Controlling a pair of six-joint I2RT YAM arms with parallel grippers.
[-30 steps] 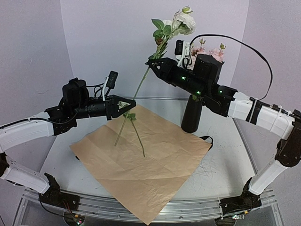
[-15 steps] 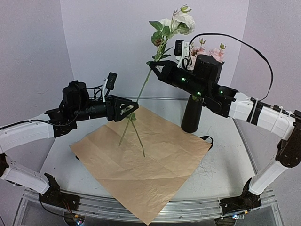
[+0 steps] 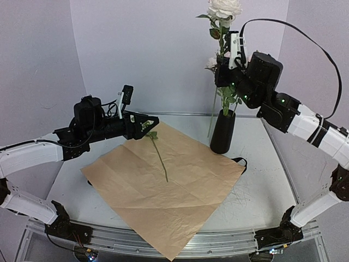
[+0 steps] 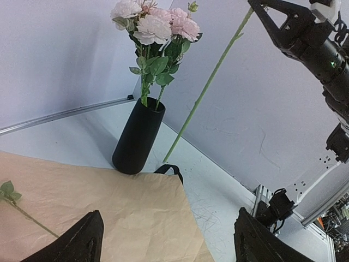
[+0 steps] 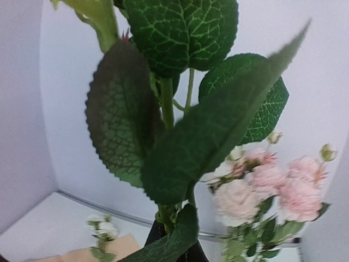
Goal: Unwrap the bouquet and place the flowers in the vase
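Insertion step: right gripper (image 3: 221, 76) clamping rose stem (image 3: 213, 112), holding it upright just left of vase (image 3: 222, 134). Next: raising stem end above rim, centring, lowering. Left gripper (image 3: 151, 123) hanging open above loose stem (image 3: 160, 158) on paper (image 3: 180, 185).

This is a robotics lab cell. A white table (image 3: 262, 180) stands boxed in by plain pale wall panels (image 3: 136, 54) on three sides, with a slotted aluminium rail (image 3: 229, 239) along its near edge. The left arm (image 3: 32, 153) and the right arm (image 3: 319, 134), white and black, are bolted at that rail. A loose black cable (image 3: 305, 41) loops over the right one, green lights (image 3: 281, 101) glow on its joints, and a small camera (image 3: 127, 94) sits above the left hand (image 3: 155, 119). Past the table's edge, the left wrist view shows more aluminium framing (image 4: 259, 192).
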